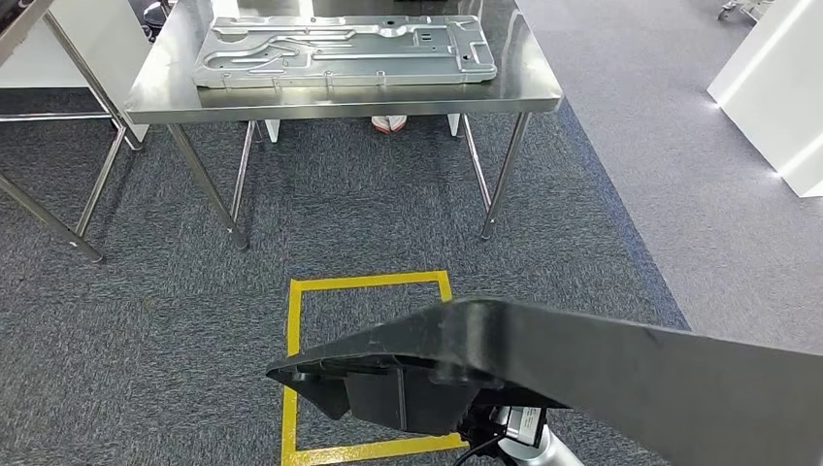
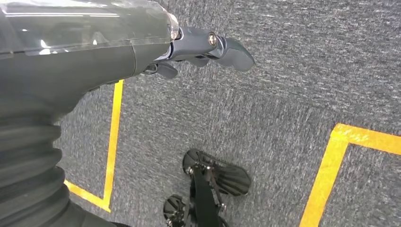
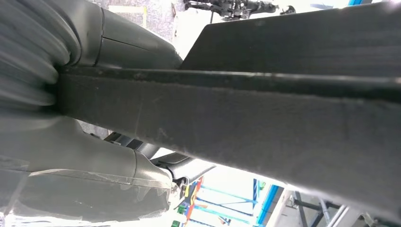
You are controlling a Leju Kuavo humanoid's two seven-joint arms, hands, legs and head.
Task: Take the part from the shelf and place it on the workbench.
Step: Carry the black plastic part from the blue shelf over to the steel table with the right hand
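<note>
— Left side?
— Grey carpet floor [image 1: 146,320], open between the steel legs. Left robot hand [image 2: 208,47] hanging above the carpet, dark fingers [image 2: 236,53] open, gripping nothing. Yellow tape lines [image 2: 113,142] on the floor either side of it.

— Middle?
— Stainless steel desk [image 1: 529,92] straight ahead, front edge facing the camera, legs splayed onto the carpet. Flat silver stamped metal panel [image 1: 345,50] lying on it, covering most of the top, near edge just inside the front rim. Open carpet between desk and the yellow taped square [image 1: 369,283] on the floor.

— And the part?
— Long black flat plastic part [image 1: 602,364] held low and close, well short of the desk, running from above the taped square out past the right edge of the head view. Right robot hand [image 3: 94,165] wrapped around it: grey thumb on one face, the rest on the other, clamped along its long edge.

— Right side?
— Paler grey carpet strip [image 1: 679,194], then a white cabinet [image 1: 776,87] at the far right.
</note>
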